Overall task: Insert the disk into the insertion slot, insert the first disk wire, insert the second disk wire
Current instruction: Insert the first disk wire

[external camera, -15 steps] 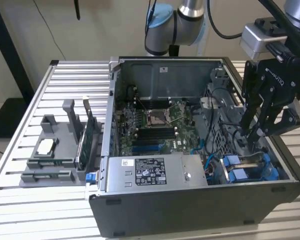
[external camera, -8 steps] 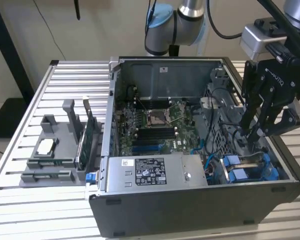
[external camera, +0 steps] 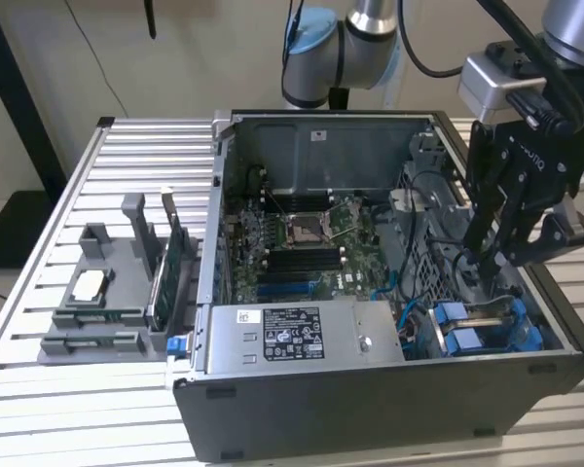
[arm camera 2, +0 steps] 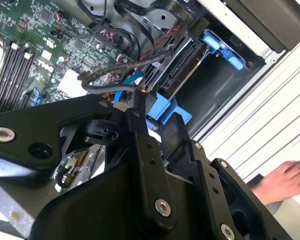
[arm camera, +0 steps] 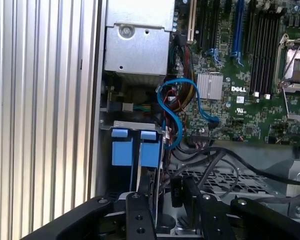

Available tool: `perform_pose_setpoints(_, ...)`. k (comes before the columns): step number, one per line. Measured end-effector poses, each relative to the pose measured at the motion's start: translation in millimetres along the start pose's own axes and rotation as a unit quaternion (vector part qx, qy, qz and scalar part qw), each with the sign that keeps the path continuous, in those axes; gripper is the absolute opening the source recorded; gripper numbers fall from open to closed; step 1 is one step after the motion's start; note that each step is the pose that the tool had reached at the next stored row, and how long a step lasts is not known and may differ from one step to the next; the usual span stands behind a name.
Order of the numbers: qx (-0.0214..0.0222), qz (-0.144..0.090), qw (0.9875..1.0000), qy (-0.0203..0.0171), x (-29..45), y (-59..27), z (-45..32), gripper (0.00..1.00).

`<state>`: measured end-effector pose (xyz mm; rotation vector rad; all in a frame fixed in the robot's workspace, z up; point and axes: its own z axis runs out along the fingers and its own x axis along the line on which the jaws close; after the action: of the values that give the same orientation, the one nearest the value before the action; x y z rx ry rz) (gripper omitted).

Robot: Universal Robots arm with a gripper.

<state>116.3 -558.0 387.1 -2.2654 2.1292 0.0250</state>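
- Black two-fingered gripper (external camera: 492,258) reaches down inside the open dark-grey computer case (external camera: 370,413), on the exterior view's right.
- The fingers (arm camera: 145,195) stand narrow, pinched on a small black block-shaped connector (arm camera: 176,192); dark cables (arm camera: 212,162) run off from it across the perforated metal floor.
- And the disk (external camera: 457,331): a silver-grey drive in its bright blue plastic carrier, seated in the bay at the case's corner. It sits just on the exterior view's right of the grey labelled power-supply box (external camera: 292,336).
- In the first wrist view the carrier's two blue tabs sit side by side, close to the fingertips but apart from them.
- A thin light-blue cable (arm camera: 190,95) loops beside the bay, over the edge of the green motherboard (external camera: 302,243).
- The case lies on a ribbed aluminium table (external camera: 127,146).
- A grey plastic fixture (external camera: 107,292) with parts stands on the exterior view's left, well apart from the arm.
- A person's hand (arm camera 2: 285,182) rests on the table outside the case, in the second wrist view.
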Motion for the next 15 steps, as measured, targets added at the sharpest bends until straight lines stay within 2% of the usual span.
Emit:
perform_pose_setpoints(2,0.0015,-0.002,1.0,-0.0068,-0.2,1.1,0.4,0.4)
perform_pose_setpoints(3,0.0023,-0.004,0.9999,-0.0086,-0.3,1.3,0.6,0.4)
perform_pose_setpoints(7,0.0051,-0.019,0.9997,-0.0104,-0.5,1.3,1.2,0.4)
perform_pose_setpoints(11,0.0099,-0.035,0.9993,-0.0116,-0.5,1.3,1.0,0.4)
perform_pose_setpoints(12,0.011,-0.038,0.9991,-0.0144,-0.5,1.3,1.2,0.4)
perform_pose_setpoints(13,0.0123,-0.04,0.9989,-0.0196,-0.5,1.3,1.2,0.4)
perform_pose_setpoints(15,0.0154,-0.042,0.9984,-0.0351,-0.5,1.4,1.3,0.38)
